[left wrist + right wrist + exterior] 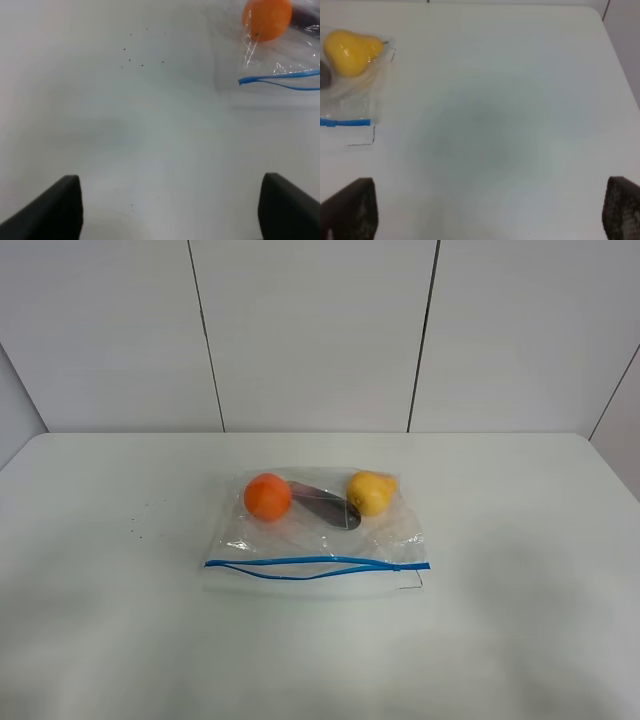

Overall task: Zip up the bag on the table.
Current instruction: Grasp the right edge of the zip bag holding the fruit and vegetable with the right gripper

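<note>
Centre of the table: the bag lies flat, blue zipper strip parted along most of its length. Left claw and right claw hover open and empty off either end. Risk: unanchored, the slick bag likely slides or bunches, leaving the strip misaligned.

The right gripper is seen spread wide over the table. One end of the bag is shown, a yellow pear-shaped item enclosed, well apart from the table's rounded corner.
</note>
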`<action>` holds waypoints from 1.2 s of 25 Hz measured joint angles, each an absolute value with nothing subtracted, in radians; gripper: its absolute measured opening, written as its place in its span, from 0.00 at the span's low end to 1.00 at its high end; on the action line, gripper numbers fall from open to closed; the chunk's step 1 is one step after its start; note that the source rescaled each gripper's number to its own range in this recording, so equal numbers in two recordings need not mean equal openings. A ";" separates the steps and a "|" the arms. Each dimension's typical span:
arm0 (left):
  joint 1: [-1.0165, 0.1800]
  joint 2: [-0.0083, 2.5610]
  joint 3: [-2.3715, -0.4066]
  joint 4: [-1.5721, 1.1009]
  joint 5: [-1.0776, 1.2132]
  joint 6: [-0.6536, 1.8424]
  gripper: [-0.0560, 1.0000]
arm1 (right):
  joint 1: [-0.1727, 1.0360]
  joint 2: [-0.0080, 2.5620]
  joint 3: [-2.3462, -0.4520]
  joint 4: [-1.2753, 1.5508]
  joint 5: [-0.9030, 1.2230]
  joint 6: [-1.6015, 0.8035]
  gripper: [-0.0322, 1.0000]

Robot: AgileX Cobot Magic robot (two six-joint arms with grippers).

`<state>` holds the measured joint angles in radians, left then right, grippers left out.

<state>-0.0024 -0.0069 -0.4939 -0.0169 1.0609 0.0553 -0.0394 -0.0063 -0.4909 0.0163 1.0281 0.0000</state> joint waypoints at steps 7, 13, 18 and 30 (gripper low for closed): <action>-0.002 -0.007 -0.494 -0.017 1.061 0.055 0.75 | -0.039 -0.006 -0.491 0.016 1.028 0.000 1.00; -0.002 -0.007 -0.494 -0.017 1.061 0.055 0.75 | -0.039 -0.006 -0.491 0.017 1.028 0.000 1.00; -0.002 -0.007 -0.494 -0.017 1.061 0.055 0.75 | -0.039 -0.006 -0.498 0.015 1.011 -0.026 1.00; -0.002 -0.007 -0.494 -0.016 1.061 0.055 0.75 | -0.039 0.274 -0.510 0.016 0.914 -0.021 1.00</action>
